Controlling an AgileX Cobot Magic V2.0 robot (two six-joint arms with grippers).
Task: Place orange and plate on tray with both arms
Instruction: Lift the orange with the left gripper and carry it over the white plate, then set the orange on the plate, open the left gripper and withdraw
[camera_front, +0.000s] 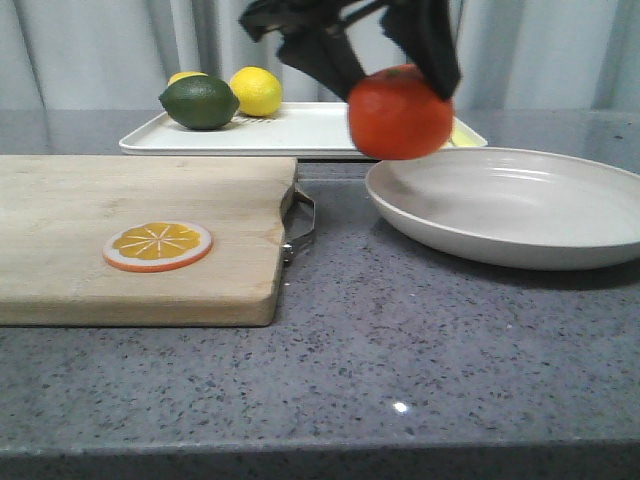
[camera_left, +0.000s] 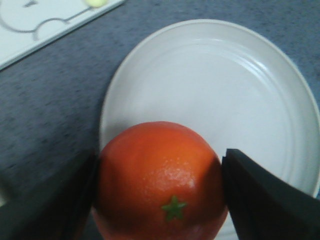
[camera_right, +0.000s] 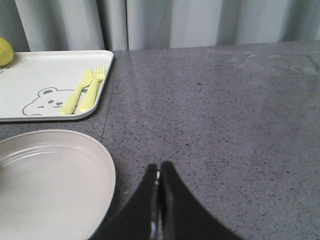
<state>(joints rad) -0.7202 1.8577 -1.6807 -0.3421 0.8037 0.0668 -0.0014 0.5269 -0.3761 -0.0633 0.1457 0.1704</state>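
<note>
the left gripper (camera_left: 160, 195) is clamped on the orange (camera_front: 400, 112), its dark fingers (camera_left: 265, 195) pressed to either side of the fruit, green stem mark facing the wrist camera. in the front view the orange hangs in the air, clear of the counter, above the near-left rim of the plate (camera_front: 520, 205) and just in front of the tray (camera_front: 300, 130). the right gripper (camera_right: 159, 200) has its jaws pressed together on nothing, low over the grey counter (camera_front: 400, 350) just beside the plate's edge and apart from it. the plate sits bare on the counter, in front of the tray's right end. at the tray's left end lie a green lime (camera_front: 200, 102) and a yellow lemon (camera_front: 257, 90), with a second yellow fruit (camera_front: 186, 77) half hidden behind the lime. left of the plate a wooden cutting board (camera_front: 140, 290) carries an orange slice (camera_front: 158, 246). as i judge it, the task is at an early stage: the orange is lifted but not yet over the tray, and the plate looks untouched; both still have to be set down on the tray. no brand or writing can be read; the tray shows only a bear line drawing (camera_right: 42, 101) and a yellow-green cutlery print (camera_right: 85, 91).
</note>
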